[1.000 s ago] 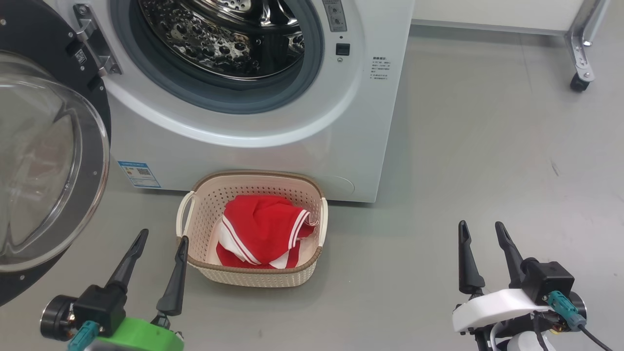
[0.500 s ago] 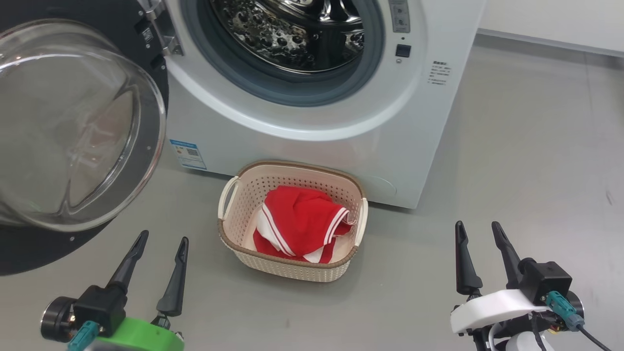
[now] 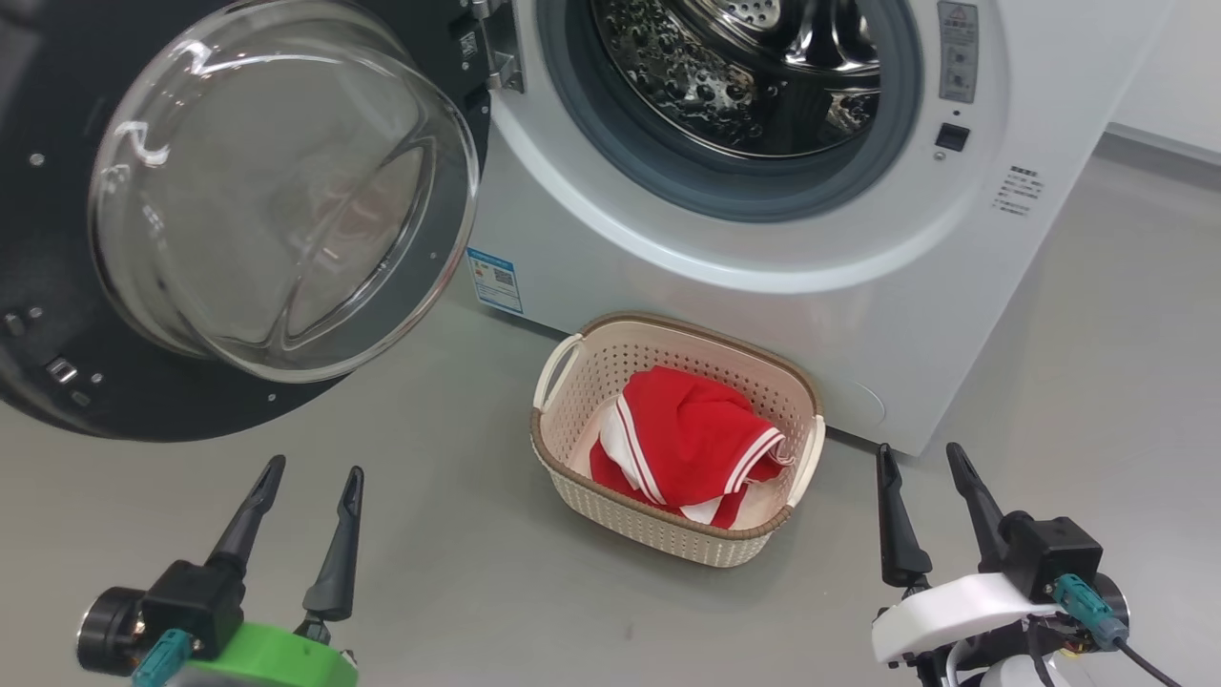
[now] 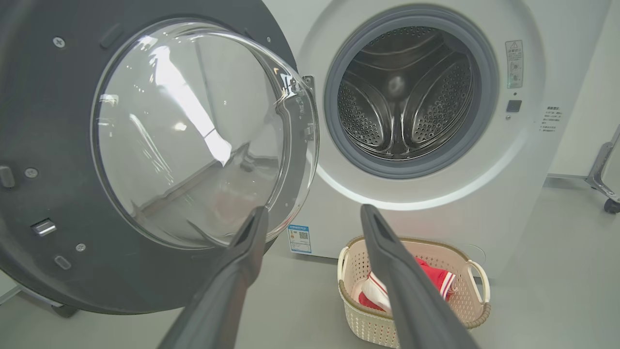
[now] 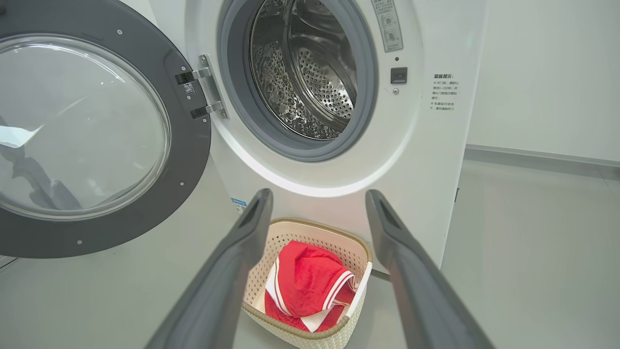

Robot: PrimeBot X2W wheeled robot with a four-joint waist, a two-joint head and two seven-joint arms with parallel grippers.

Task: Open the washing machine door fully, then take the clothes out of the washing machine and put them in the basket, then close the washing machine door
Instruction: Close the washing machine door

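Grey floor (image 3: 1097,382) before the washer (image 3: 763,315) — its drum (image 3: 763,86) looks empty, and the clothes (image 3: 687,439) lie in the basket (image 3: 668,329) at the washer's foot. The door (image 3: 57,382) hangs wide open at the washer's left, ahead of my left tool (image 3: 316,468) — the nearer one. It and my right tool (image 3: 920,450) are both spread, holding nothing.
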